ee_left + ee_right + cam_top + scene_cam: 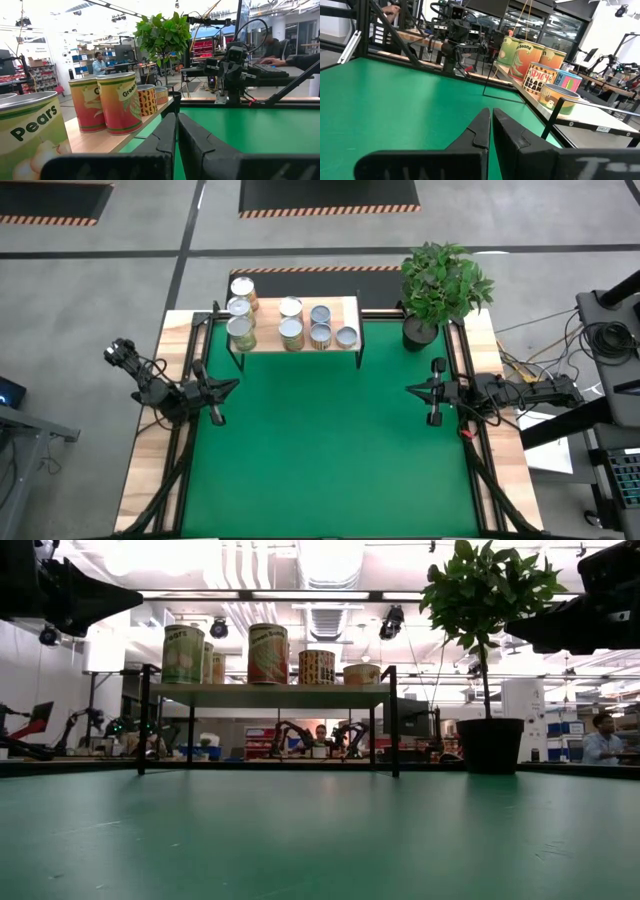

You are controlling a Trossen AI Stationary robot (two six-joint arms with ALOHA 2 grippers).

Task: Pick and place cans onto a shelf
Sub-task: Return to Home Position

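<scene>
Left gripper: fingers pressed together, nothing pinched; held at the side edge of the green mat and pointed across at the right gripper, which is likewise closed and unloaded at the opposite edge

Cans: eight counted, all upright on the shelf, grouped from the end nearer the left gripper toward the middle, several touching or just beside one another; none is held and none is seen on the mat. Placement is judged finished, which would explain why both grippers are parked well apart from the shelf, where no can is likely to be knocked

Shelf: set off to one side of the line between the two grippers, somewhat nearer the left one

Plant pot: just beside the shelf end nearer the right gripper; judged the one obstacle to a reach from that side. Only mat is seen between the grippers

People are noted in the room beyond the table
</scene>
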